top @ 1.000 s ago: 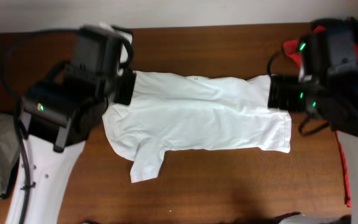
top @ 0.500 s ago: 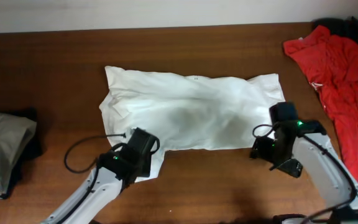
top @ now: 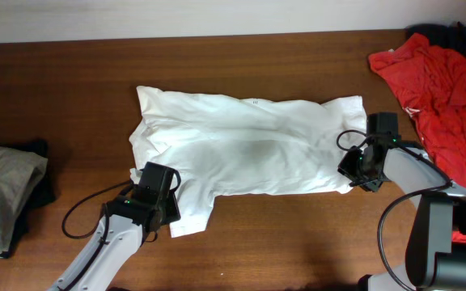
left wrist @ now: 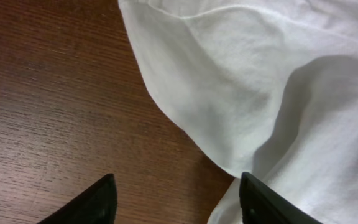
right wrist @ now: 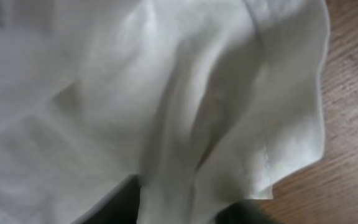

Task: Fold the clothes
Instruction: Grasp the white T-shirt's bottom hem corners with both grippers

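Observation:
The clothes (top: 249,153), a white T-shirt, lie flat across the middle of the table, with one sleeve (top: 191,212) sticking out toward the front left. My left gripper (top: 162,187) is low at that sleeve's left side. In the left wrist view it (left wrist: 179,208) stands open over bare wood, its right finger (left wrist: 263,202) over the shirt's edge (left wrist: 229,93). My right gripper (top: 350,168) is at the shirt's right hem. In the right wrist view it (right wrist: 179,211) is closing on a raised fold of white fabric (right wrist: 166,124).
A red garment (top: 443,81) is heaped at the back right corner, just behind my right arm. A beige-grey folded garment (top: 2,194) lies at the table's left edge. Bare brown wood (top: 298,242) runs along the front of the table.
Both arms came from the shirt's back corners to its front. My left gripper has opened wider by the sleeve. My right gripper moved down to the right hem and is closing on it.

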Action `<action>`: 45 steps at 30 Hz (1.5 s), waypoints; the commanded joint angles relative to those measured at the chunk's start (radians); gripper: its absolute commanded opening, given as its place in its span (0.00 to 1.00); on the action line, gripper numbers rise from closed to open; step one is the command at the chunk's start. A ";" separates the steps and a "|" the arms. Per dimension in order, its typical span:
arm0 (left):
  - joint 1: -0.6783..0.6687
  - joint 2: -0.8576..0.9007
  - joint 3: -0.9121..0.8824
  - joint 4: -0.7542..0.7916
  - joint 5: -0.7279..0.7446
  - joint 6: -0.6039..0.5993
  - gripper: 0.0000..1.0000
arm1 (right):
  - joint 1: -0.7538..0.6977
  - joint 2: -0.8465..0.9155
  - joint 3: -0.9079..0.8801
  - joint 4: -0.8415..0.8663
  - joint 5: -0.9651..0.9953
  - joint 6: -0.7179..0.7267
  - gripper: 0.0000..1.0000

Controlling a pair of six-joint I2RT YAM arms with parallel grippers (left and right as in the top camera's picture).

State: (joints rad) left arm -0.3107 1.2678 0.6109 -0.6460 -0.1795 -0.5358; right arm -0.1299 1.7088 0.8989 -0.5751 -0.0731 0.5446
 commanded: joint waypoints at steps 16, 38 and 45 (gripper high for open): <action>0.116 0.160 -0.062 0.298 0.071 -0.123 0.01 | 0.004 0.080 -0.051 0.003 -0.055 0.010 0.19; 0.116 -0.010 0.084 0.317 0.036 -0.035 0.01 | 0.004 -0.276 0.037 -0.219 0.033 0.010 0.04; 0.116 -0.018 0.227 0.408 -0.107 0.060 0.01 | 0.004 -0.276 0.166 -0.246 0.032 -0.013 0.04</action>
State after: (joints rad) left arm -0.2005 1.2697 0.7807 -0.2428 -0.2153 -0.5285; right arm -0.1303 1.4506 0.9642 -0.8051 -0.0685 0.5423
